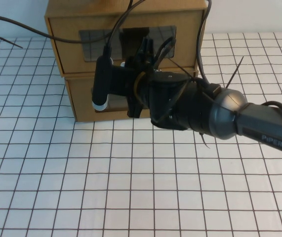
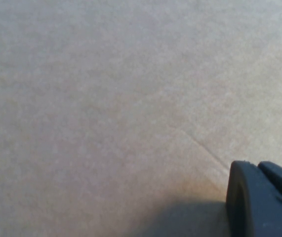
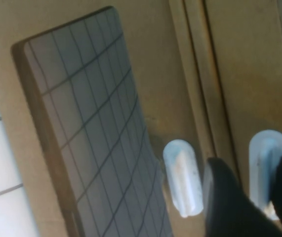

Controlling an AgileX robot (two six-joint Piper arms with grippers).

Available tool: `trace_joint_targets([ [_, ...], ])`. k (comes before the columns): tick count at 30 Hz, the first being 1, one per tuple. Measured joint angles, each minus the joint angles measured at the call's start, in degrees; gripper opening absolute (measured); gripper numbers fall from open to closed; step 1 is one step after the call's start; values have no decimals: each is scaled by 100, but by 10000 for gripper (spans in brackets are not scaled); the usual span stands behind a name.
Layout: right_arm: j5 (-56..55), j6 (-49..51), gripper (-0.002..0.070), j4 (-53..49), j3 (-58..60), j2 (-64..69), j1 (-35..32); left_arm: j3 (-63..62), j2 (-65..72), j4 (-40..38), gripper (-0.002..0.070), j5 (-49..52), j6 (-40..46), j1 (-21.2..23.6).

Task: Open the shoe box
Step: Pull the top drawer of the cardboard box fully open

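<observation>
shoe box (image 1: 126, 39): brown card, drawer-style, stacked on a lower box (image 1: 81, 106) at the back of the gridded table (image 1: 131, 187), front face toward the robot.
pull tab (image 3: 268, 153): pale blue, set in the front next to the seam between the two fronts; it is one of two tabs to pull by.
second tab (image 3: 182, 177): same kind, just across the seam beside the glossy window (image 3: 91, 128); untouched.
which box: probably the upper one is addressed, though the arm hides that part of the front from above.
right gripper (image 3: 259, 193): reached across to the box front, fingers parted with one on each side of the pull tab, nothing clamped yet.
left gripper (image 2: 264, 202): pressed up close to plain brown card, likely a box side to brace the stack; its grip cannot be told.
step: lining up on the tab; closing and drawing outward would come next.
</observation>
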Motion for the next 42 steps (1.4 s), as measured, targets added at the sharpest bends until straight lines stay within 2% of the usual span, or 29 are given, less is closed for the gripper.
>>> trace_joint_targets([
  [4, 4, 193, 200, -193, 0, 9, 0, 0, 0, 0, -2, 0, 0, 0],
  [9, 62, 1257, 200, -1113, 0, 114, 0, 0, 0, 4, -2, 0, 0, 0],
  [13, 89, 1611, 199, -1473, 0, 170, 11, 0, 0, 27, -2, 0, 0, 0],
  [17, 154, 1658, 167, -1586, 0, 200, 24, 0, 0, 40, -2, 0, 0, 0],
  [22, 231, 1681, 48, -1689, 0, 200, 24, 0, 0, 40, -2, 0, -22, 0],
  [24, 231, 1675, 22, -1728, 0, 200, 33, 0, 0, 40, -2, 8, -36, 0],
  [31, 346, 1628, 13, -1719, 48, 178, 80, 0, 0, 40, -2, 54, -168, 0],
  [42, 409, 1661, 11, -1523, 929, -487, 315, -13, 0, -20, -2, 201, -258, -3],
])
